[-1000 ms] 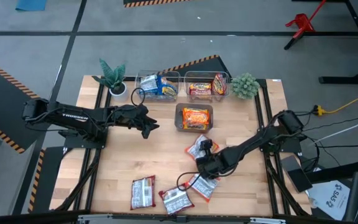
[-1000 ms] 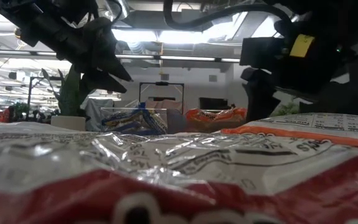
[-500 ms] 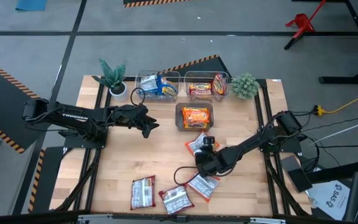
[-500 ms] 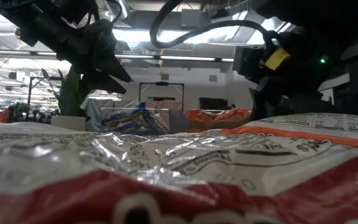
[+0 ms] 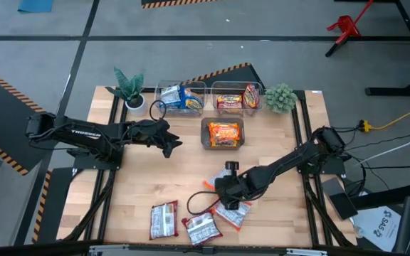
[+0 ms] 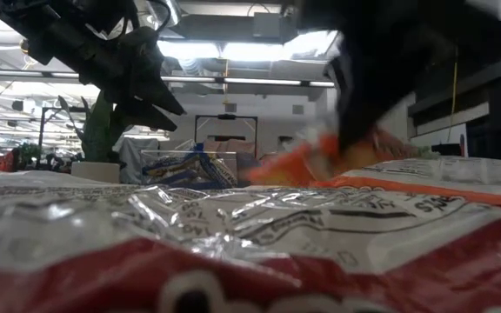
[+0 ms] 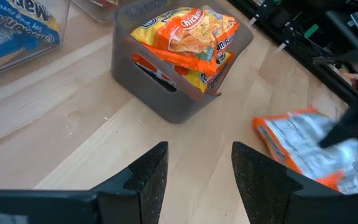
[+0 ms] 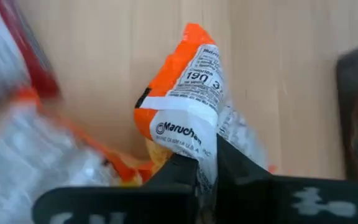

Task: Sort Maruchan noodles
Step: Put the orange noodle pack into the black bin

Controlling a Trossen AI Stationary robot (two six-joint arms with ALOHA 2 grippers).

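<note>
Since a second ago, the orange Maruchan packet (image 8: 188, 106) has left the table and hangs pinched in the right gripper (image 5: 223, 190), above the loose packets (image 5: 201, 227) near the front edge. Next comes carrying it to the dark grey tray (image 5: 205, 135) of orange packets. The left gripper (image 7: 194, 168) hovers with jaws apart. From above, the arm hides only part of the held packet.

Right end effector (image 8: 207, 163) clamped shut low over the table; left end effector (image 7: 196, 168) open, raised.

1. Light wooden slatted table (image 5: 155, 178) on a dark frame.
2. Far edge: two potted green plants (image 5: 129, 89) (image 5: 280, 97), with two clear plastic bins (image 5: 181, 97) (image 5: 237, 97) between them.
3. Centre: dark grey tray (image 5: 223, 134).
4. Near edge: three crinkly red-white and brownish-white noodle packets (image 5: 164, 219).
</note>
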